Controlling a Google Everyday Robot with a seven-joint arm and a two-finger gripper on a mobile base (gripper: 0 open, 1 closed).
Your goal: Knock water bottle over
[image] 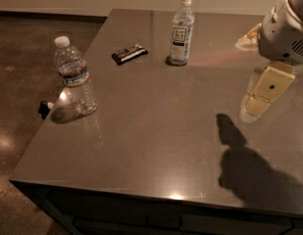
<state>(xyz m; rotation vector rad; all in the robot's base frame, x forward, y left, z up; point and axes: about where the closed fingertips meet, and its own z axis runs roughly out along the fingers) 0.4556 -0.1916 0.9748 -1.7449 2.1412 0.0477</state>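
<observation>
A grey-brown table (pixel 156 146) fills the scene, its front edge nearest the camera. The robot's white arm (pixel 288 28) reaches in over the right edge. Its cream gripper (pixel 256 104) hangs above the surface near that edge and casts a dark shadow toward the front right corner. Whether the pincer is spread or pressed together cannot be told from this angle.

The task looks barely begun. The water bottle (pixel 75 80) stands upright near the left edge, roughly midway between the front and back corners, untouched. It is well apart from the gripper, with the full width of the table between them. By that reading, the whole approach and the push itself are left to do.

A 2nd, slimmer bottle (pixel 181 31) stands upright toward the back edge, near its middle. A dark flat packet (pixel 129 54) lies just to its left. A small black object (pixel 44 108) sits at the left edge beside the water bottle.

The water bottle carries a narrow red-and-blue band and the slimmer bottle a white label with dark print. The packet shows pale markings. No brand or word on any of the 3 can be read.
</observation>
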